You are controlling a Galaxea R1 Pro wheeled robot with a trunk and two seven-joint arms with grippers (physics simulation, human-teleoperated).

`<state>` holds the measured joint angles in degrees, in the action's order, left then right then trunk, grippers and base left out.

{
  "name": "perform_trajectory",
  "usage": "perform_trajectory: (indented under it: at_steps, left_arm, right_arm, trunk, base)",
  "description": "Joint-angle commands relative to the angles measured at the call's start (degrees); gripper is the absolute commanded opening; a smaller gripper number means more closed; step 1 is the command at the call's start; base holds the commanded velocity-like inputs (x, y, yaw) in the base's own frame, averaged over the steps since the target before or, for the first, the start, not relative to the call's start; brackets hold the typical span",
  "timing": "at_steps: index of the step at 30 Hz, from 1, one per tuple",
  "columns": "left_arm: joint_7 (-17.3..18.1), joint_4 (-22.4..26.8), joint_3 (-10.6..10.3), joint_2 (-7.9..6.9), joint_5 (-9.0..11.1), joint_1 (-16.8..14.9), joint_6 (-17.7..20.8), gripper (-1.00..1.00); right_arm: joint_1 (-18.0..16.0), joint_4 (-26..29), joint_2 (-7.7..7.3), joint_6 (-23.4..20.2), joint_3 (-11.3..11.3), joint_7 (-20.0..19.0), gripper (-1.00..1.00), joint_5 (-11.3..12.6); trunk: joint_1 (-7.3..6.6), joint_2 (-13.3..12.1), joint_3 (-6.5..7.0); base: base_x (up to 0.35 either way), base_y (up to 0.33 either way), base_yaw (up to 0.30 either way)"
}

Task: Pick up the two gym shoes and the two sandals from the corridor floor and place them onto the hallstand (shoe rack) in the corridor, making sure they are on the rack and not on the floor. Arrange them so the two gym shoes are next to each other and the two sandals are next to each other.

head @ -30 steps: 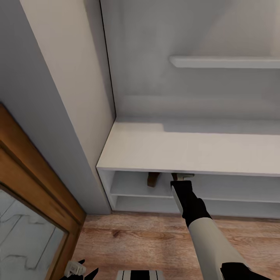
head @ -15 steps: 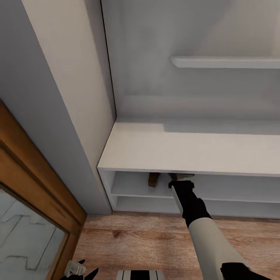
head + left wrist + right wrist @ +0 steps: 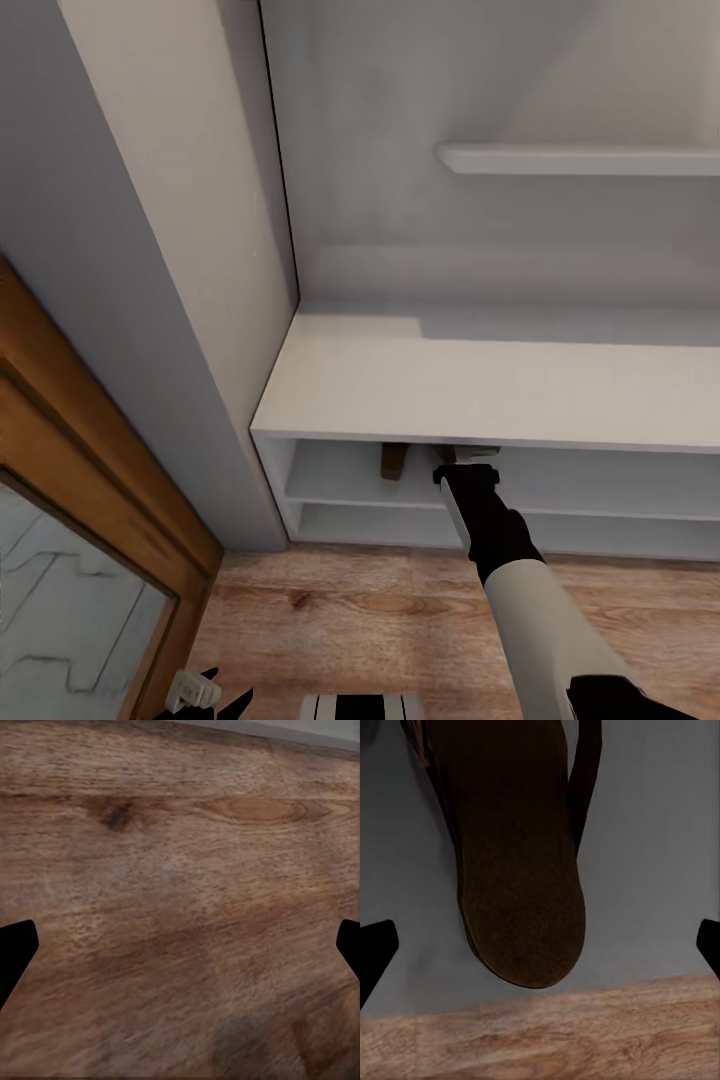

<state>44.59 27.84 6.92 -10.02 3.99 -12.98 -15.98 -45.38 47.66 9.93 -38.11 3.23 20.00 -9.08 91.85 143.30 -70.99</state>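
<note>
- Light brown wood-grain plank flooring [image 3: 400, 620] runs up to the foot of the wide pale grey hallstand [image 3: 480, 385], which is boxed in on its left by a grey-and-cream wall [image 3: 170, 250].
- One staggered upper shelf [image 3: 580, 158] juts from the tall back panel above the bench top.
- On the upper of the two low open shelf rows lies a dark brown leather sandal [image 3: 395, 460], half hidden under the bench edge.
- Just beside it, my right gripper [image 3: 467, 468] reaches into the same row, fingers spread wide around a second dark brown sandal [image 3: 521, 862] that rests flat on the grey shelf, touching neither finger.
- My left gripper [image 3: 180, 952] hangs open over bare planks beside a wood-framed door [image 3: 90, 480].
</note>
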Motion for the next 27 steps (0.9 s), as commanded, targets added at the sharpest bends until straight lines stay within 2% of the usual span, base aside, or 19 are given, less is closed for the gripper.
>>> perform_trajectory:
  at_steps: [1, 27]
  left_arm:
    - [0.36, -0.07, 0.11, 0.0, 0.23, -0.03, -0.02, 1.0]
    - [0.32, -0.07, 0.11, 0.0, 0.22, -0.03, -0.02, 1.0]
  right_arm:
    - [-0.01, 0.06, 0.06, -0.38, 0.18, -0.23, 1.0, -0.58]
    - [0.02, -0.02, 0.06, -0.38, 0.2, -0.23, 1.0, -0.58]
  trunk:
    - [-0.02, 0.02, -0.04]
    - [-0.02, 0.02, -0.04]
  base:
    - [-0.118, -0.043, 0.0]
    - [-0.242, -0.148, 0.0]
